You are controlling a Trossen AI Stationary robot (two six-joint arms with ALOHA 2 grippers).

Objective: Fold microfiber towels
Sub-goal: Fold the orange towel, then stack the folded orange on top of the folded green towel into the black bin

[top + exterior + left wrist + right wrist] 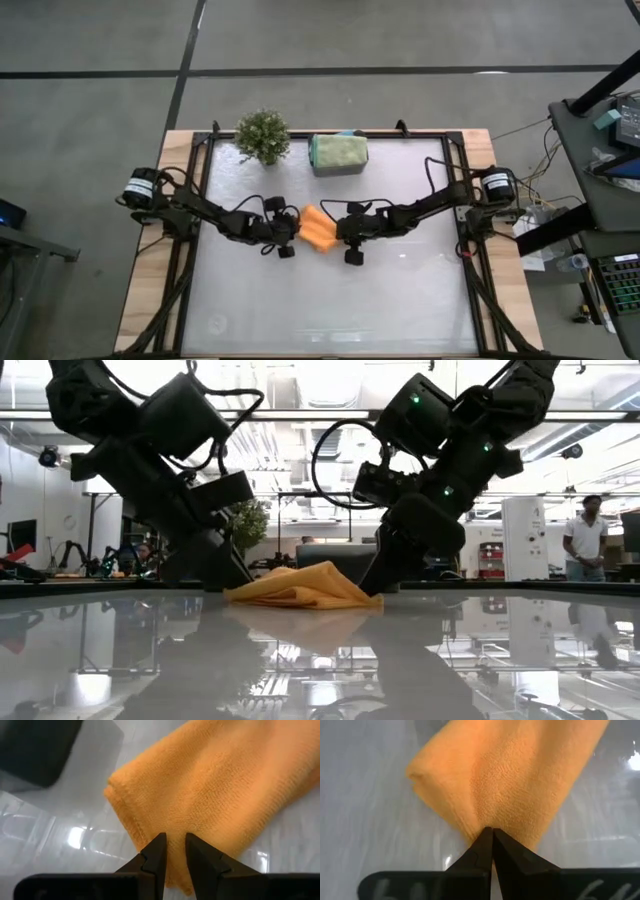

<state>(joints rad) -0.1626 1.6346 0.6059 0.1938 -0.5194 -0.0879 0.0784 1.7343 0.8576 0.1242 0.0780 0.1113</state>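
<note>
The orange towel (317,229) lies folded near the middle of the table (330,310), between the two grippers. In the low view the orange towel (305,588) forms a low, rumpled mound on the glossy surface.

The left gripper (291,232) sits at the towel's left edge. In the left wrist view its fingertips (156,851) stand slightly apart, with the cloth (210,795) between them; the fabric dips in at that point, so the fingers pinch a fold of the towel.

The right gripper (341,232) sits at the towel's right edge. In the right wrist view its fingertips (487,840) are pressed together, and they meet at the near edge of the cloth (510,775). The fabric puckers toward the tips, so a thin edge of the towel is clamped.

At the far edge of the table, a stack of folded towels (339,152), light green on top, rests on a bin. A potted plant (262,136) stands just left of it.

A person (583,540) stands in the room beyond the table.
</note>
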